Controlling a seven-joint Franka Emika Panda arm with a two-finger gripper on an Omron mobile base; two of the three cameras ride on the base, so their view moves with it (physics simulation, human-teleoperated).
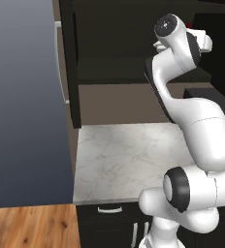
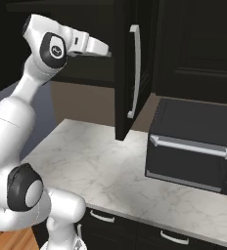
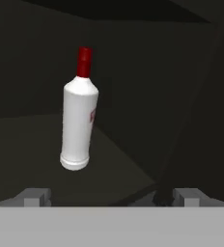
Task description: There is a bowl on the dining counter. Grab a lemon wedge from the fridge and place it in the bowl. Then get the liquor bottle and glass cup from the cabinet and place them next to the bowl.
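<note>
- The left base view looks forward and down from behind the arm (image 1: pixel 197 131), which rises at lower right, over the marble bench (image 1: pixel 129 160) to the open cabinet (image 1: pixel 119 48).
- The right base view faces the same bench (image 2: pixel 115 171) and cabinet door (image 2: pixel 130 68), arm (image 2: pixel 12 122) at lower left.
- The hand view sits close inside the cabinet, facing a white bottle (image 3: pixel 79 118) on the dark shelf (image 3: pixel 32 154).

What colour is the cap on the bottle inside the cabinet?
Red, on a white liquor bottle; the hand view shows it best.
</note>
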